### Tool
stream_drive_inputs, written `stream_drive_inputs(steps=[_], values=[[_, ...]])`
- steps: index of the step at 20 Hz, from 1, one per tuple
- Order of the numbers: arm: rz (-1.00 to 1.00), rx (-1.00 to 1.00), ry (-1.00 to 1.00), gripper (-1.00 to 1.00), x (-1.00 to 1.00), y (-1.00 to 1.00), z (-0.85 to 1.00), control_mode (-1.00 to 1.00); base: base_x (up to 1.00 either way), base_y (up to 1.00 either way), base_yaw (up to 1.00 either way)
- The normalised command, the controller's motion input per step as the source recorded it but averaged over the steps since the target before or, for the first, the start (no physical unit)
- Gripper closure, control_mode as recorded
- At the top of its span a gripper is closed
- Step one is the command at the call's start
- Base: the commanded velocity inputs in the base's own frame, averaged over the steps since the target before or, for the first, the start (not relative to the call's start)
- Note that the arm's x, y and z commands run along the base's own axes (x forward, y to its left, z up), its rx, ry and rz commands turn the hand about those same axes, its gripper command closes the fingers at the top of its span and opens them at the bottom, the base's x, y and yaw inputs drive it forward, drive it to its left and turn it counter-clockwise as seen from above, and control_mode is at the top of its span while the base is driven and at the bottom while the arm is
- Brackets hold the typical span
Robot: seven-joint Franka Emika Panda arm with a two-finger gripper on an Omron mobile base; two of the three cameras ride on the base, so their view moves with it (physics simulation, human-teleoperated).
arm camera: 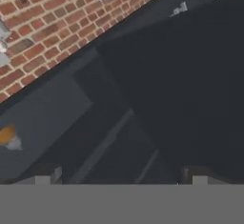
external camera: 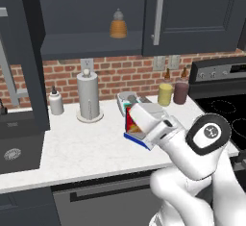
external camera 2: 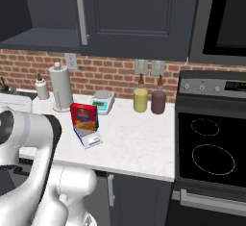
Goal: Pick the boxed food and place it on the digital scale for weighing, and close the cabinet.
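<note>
Two finger tips (arm camera: 43,179) rise wide apart at the bottom of my hand view, released, nothing between them; my gripper (arm camera: 119,180) faces the cabinet's (arm camera: 157,75) dark panelled front, with tilted red brick above it.

On the speckled white counter (external camera 2: 139,143), the box (external camera 2: 84,116), red cardboard with a blue oval and an orange food picture, stands upright on the scale (external camera 2: 89,137), a low flat slab with a blue base, grey plate and white front panel. From the right base view both show whole; from the left base view my white arm covers most of them, leaving a red sliver of box and a blue corner of scale.

The left base view shows the cabinet open: a bell-shaped amber bottle (external camera: 118,26) sits on the bare shelf, and the open door (external camera: 33,61) stands edge-on at left. The closed door beside it carries a long silver bar handle (external camera: 157,13).

Against the brick wall stand a white paper-towel roll (external camera 2: 61,89), a small white bottle (external camera 2: 42,87), a second scale (external camera 2: 104,100) with a round plate and green front, a yellow jar (external camera 2: 140,99) and a maroon jar (external camera 2: 158,101). A black glass stove (external camera 2: 211,148) lies to the right.
</note>
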Motion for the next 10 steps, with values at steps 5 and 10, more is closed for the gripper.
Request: stream_drive_inputs(steps=[5,10], values=[[-0.42,0.00,-0.27,-1.00,-0.64,0.97,-0.11,-1.00,0.00,0.00,0.00],[-0.37,0.00,-0.29,-1.00,-0.76,0.51,0.00,-1.00,0.00,0.00,0.00]])
